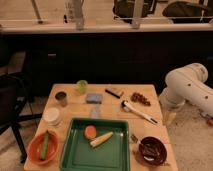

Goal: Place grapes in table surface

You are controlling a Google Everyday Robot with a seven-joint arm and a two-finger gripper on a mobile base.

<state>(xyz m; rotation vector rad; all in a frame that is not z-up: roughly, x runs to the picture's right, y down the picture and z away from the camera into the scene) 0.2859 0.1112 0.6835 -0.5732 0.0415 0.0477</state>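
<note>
the grapes (140, 98) are lying on the tabletop (75, 108), just beyond the far right corner of the green tray (79, 151). the tool (170, 118) is hanging released, gripping nothing, off to the right of the green tray, past the tabletop's edge.

The arm (189, 86) is white, built of thick round tubes with smooth rounded joints. Its pale gripper (170, 117) is just beside the right edge of the table surface (112, 109).
</note>
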